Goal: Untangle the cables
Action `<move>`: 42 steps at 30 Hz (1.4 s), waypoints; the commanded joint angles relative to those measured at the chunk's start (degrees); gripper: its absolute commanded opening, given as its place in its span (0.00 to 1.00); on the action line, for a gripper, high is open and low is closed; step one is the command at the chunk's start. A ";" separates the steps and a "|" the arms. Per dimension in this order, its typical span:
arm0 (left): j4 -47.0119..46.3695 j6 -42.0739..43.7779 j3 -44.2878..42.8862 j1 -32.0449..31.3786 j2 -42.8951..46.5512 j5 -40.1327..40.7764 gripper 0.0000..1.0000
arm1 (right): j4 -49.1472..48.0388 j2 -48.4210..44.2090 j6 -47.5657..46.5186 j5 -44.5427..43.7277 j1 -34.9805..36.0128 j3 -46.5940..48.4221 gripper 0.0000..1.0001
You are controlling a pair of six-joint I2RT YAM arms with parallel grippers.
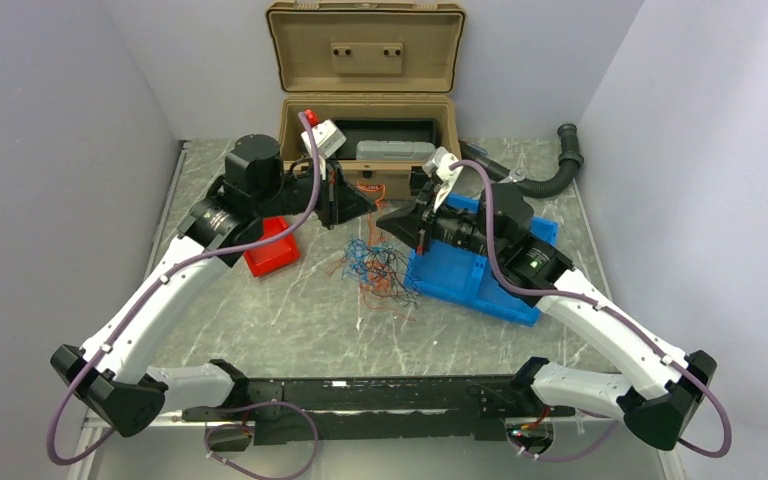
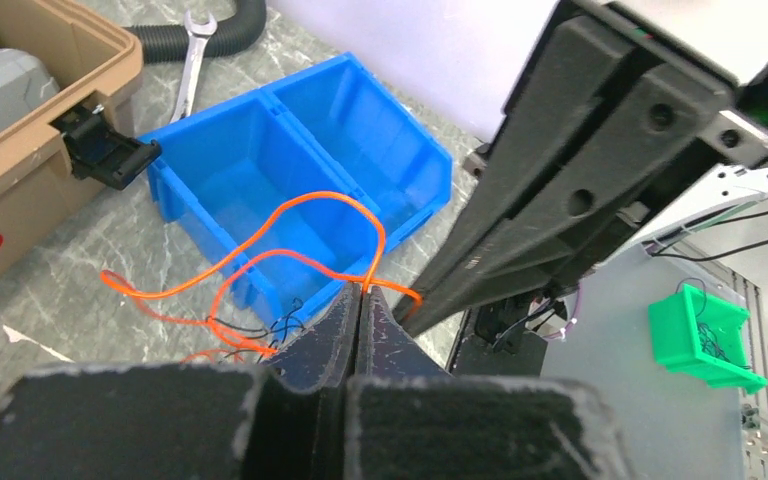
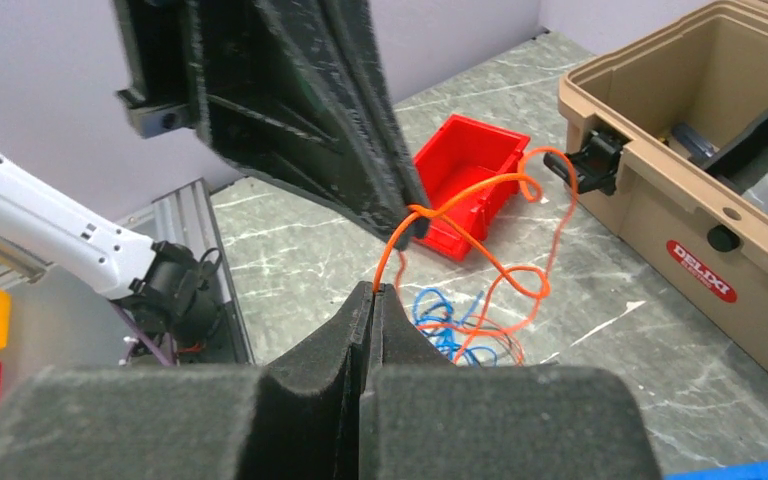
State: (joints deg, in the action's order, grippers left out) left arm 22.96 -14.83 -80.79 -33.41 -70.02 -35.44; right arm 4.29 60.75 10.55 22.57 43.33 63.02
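The cables lie as a small tangle of orange, blue and black wires on the table, between the red and blue bins. My left gripper and right gripper hover tip to tip high above and behind the tangle. In the left wrist view the left gripper is shut on an orange wire that loops in front of the blue bin. In the right wrist view the right gripper is shut on the orange wire, which runs up to the left gripper's fingers. Blue strands lie below.
An open tan case stands at the back. A red bin is left of the tangle and a blue bin right of it. A black hose and a wrench lie at the back right.
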 commanded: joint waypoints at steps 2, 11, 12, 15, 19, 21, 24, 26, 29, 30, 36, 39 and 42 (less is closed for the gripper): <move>-4.59 -2.19 0.40 -0.42 2.32 -3.42 0.00 | -2.99 1.00 -1.62 -3.67 0.28 0.22 0.00; -6.25 -3.63 1.78 -0.77 2.74 -4.68 0.00 | -7.02 2.30 -2.02 0.35 0.35 -1.07 0.00; -6.01 -3.47 1.66 -0.77 2.66 -4.37 0.00 | -7.57 2.20 -1.98 1.14 0.42 -1.35 0.01; -5.00 -2.79 1.27 -0.74 2.61 -3.68 0.00 | -8.38 1.80 -2.15 1.85 0.46 -2.08 0.03; -4.39 -2.21 1.21 -0.77 3.02 -2.79 0.00 | -7.26 0.75 -2.61 1.55 0.44 -2.63 0.03; -4.10 -1.94 1.15 -0.77 3.08 -2.61 0.00 | -6.90 -0.29 -2.80 1.51 0.46 -3.06 0.03; -3.81 -1.78 1.06 -0.74 3.05 -2.37 0.00 | -6.06 -1.53 -3.13 0.97 0.43 -3.59 0.03; -3.95 -1.78 1.07 -0.78 3.09 -2.51 0.00 | -5.31 -2.24 -3.48 0.71 0.44 -3.82 0.04; -4.31 -2.07 0.99 -0.72 3.05 -2.93 0.00 | -5.21 -2.83 -3.60 1.52 0.43 -4.25 0.05; -4.51 -2.27 0.99 -0.77 2.98 -3.24 0.00 | -5.41 -2.72 -3.48 1.86 0.51 -4.27 0.06; -5.65 -3.29 1.25 -0.76 2.96 -4.50 0.00 | -7.42 -0.81 -2.72 3.08 0.48 -3.72 0.27; -6.12 -3.58 1.45 -0.72 3.00 -4.97 0.00 | -8.93 0.57 -2.54 3.72 0.53 -2.99 0.32; -6.37 -3.74 1.63 -0.77 2.84 -4.93 0.00 | -9.98 2.98 -2.06 4.11 0.53 -1.35 0.30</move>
State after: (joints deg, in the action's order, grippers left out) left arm 19.99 -17.78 -78.91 -33.95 -68.71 -38.79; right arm -1.17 61.32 8.01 24.86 43.64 58.85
